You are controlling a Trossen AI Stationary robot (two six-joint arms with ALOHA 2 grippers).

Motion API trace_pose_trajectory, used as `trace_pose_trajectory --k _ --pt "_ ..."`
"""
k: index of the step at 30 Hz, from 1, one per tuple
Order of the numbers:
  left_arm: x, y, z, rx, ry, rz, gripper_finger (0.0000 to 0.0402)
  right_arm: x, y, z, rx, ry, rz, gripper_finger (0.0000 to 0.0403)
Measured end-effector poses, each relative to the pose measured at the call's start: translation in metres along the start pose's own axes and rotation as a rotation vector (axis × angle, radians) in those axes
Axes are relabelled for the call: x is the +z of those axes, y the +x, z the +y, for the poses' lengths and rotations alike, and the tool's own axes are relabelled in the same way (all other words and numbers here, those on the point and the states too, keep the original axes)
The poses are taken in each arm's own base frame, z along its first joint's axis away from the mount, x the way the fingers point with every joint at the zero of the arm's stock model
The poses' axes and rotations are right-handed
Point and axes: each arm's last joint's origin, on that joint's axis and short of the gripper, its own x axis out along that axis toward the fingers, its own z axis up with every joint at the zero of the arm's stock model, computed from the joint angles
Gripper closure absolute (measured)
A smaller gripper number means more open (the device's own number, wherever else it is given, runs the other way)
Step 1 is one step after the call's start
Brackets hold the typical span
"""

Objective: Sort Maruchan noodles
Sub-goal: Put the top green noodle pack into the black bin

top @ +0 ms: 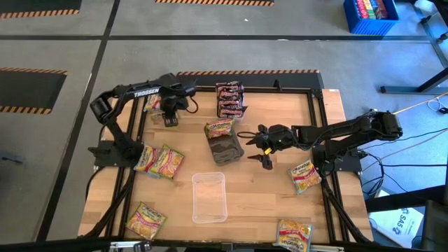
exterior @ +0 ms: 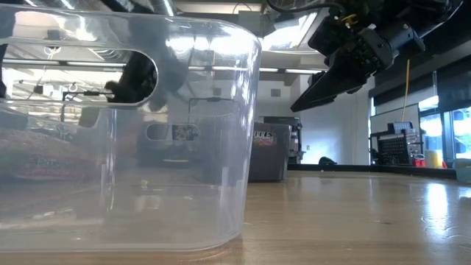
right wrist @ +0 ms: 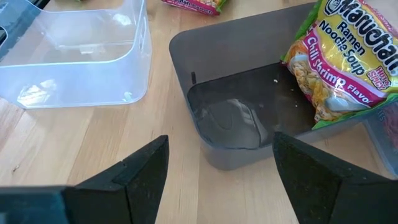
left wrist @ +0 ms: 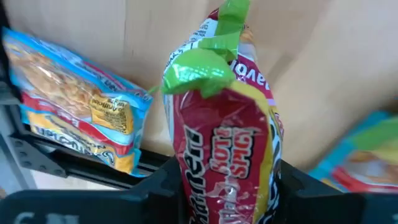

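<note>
My left gripper (top: 170, 117) hangs at the table's far left, pointing steeply down. It is shut on a Maruchan noodle packet (left wrist: 224, 124) printed red and yellow with a green end. A blue-and-yellow packet (left wrist: 74, 118) lies beside it on the wood. My right gripper (top: 259, 147) stands open over the table's middle, in front of a dark grey bin (right wrist: 249, 118). A yellow-and-magenta Chili Shrimp packet (right wrist: 348, 62) leans on the bin's rim. Dark brown-red packets (top: 229, 99) sit stacked at the far middle. My left gripper pinches the red-and-yellow body of the packet (left wrist: 227, 186) between its two fingers (left wrist: 165, 183), coming from above and pointing steeply down. The packet stands on end in the hold, its crumpled green end (left wrist: 205, 62) toward the table. Whether that end touches the wood, I cannot tell.
A clear plastic tray (top: 210, 197) stands at the near middle and fills the low view's left (exterior: 125, 132). Loose yellow-pink packets lie at the left (top: 159, 161), near left (top: 145, 220), near right (top: 294, 234) and right (top: 304, 175). A black frame (top: 315, 89) borders the table.
</note>
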Motion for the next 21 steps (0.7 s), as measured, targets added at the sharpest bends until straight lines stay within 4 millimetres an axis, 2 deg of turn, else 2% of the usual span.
trace_pose_trajectory --k 6,10,15,21 --pt "-0.005 -0.054 -0.024 0.067 -0.017 -0.189 0.0286 -0.003 0.0 -0.001 -0.037 0.003 0.036 0.0134" --pt "-0.006 -0.084 -0.043 0.039 -0.022 -0.337 0.0286 -0.004 0.0 -0.002 -0.07 0.003 0.04 0.0134" --pt "0.004 -0.106 -0.068 -0.015 0.011 -0.495 0.0286 -0.007 0.0 -0.002 -0.071 -0.004 0.072 0.0134" --pt "0.017 -0.119 -0.101 -0.033 0.084 -0.66 0.0286 -0.008 0.0 -0.002 -0.07 -0.021 0.088 0.0134"
